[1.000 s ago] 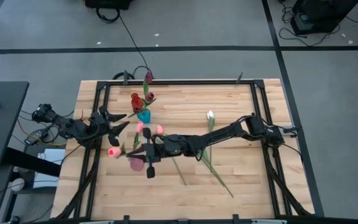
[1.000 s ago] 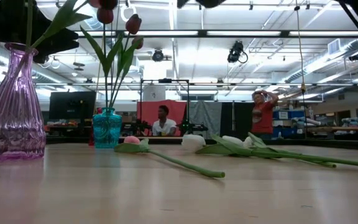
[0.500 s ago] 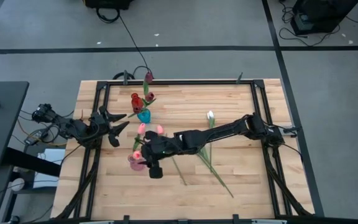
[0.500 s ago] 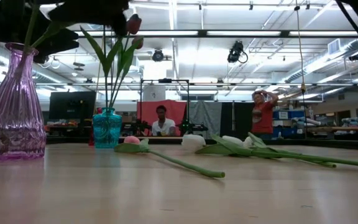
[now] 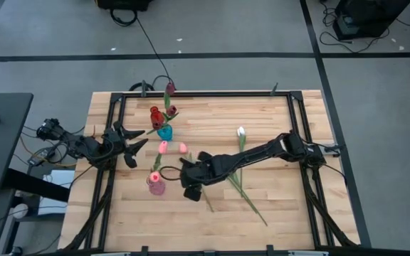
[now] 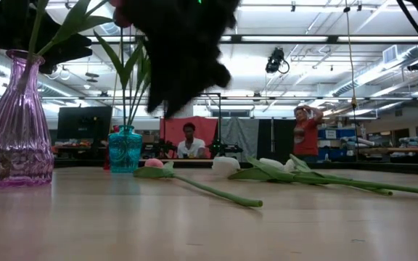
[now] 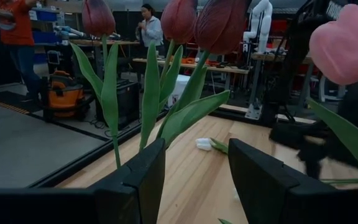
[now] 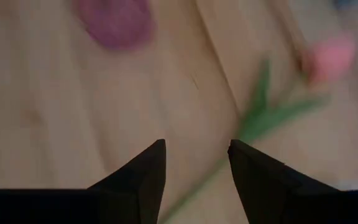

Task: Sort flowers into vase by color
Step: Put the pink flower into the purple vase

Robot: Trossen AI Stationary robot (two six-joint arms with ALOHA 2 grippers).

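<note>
A: Right gripper (image 5: 191, 190) open, empty, above the counter (image 5: 276, 206), just at 3 o'clock of the pink vase (image 5: 156, 185). Pink tulip (image 5: 183, 148) lies loose at its 12 o'clock; white tulip (image 5: 240, 132) farther, toward 2.

B: Left gripper (image 5: 135, 147)?

A: Parked at the counter's 9 o'clock edge, fingers apart. Advice: close low on the stem, not the bud.

B: Hidden?

A: Low view: arm blocks the teal vase's (image 6: 125, 150) maroon tulips (image 7: 179, 18).

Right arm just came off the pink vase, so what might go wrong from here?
The open, empty right claw hangs close beside the tall pink glass vase, so a swing could tip it. The pink tulip lying on the wood has its stem running under that arm; a low reach could drag it.
</note>
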